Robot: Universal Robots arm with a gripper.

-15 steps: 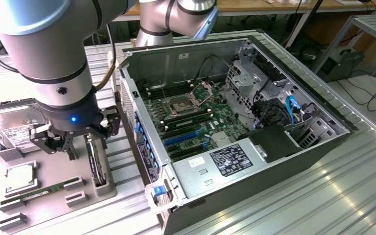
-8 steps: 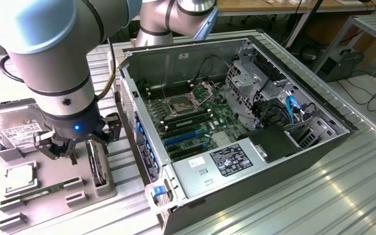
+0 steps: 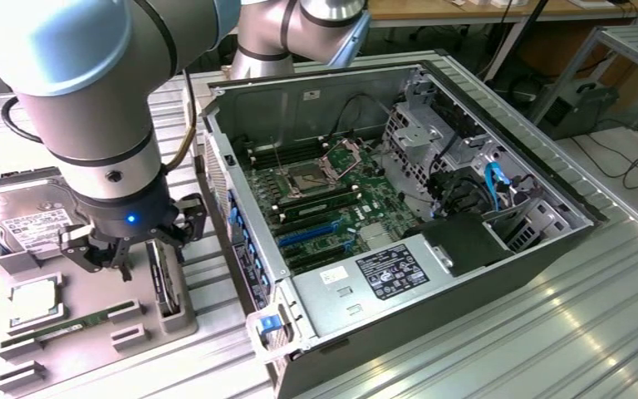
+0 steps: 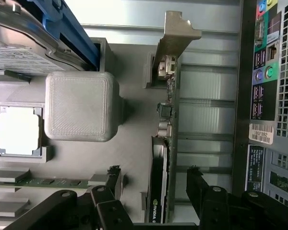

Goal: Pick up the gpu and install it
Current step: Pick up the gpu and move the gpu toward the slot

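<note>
The gpu (image 4: 161,191), a thin dark expansion card with a pale silver metal bracket at one end, stands on its long edge in a slot of the grey plastic parts holder (image 4: 134,143); in the wrist view it runs between the two black fingers (image 4: 200,189), which are spread wide, one on each side of the card and neither touching it; the bracket end points away from the fingers. The exterior view sets the fingers (image 3: 92,253) low over the holder (image 3: 97,332) on the ribbed metal worktop (image 3: 541,332), just beside the open grey computer case (image 3: 497,274) with its green motherboard (image 3: 319,199); there the gpu (image 3: 167,287) is only a dark sliver, its far end covered by the arm's wrist. The wrist view adds the card's small connectors along the top edge and the case's rear panel of coloured ports (image 4: 266,72), which the exterior view does not give. Also on the holder are a square silver processor (image 4: 19,130), a slim green memory stick (image 4: 48,181) and a boxy silver hard drive with a white label (image 3: 31,220); the drive is cut off at the wrist view's edge, and the print on the labels is too small to read.
</note>
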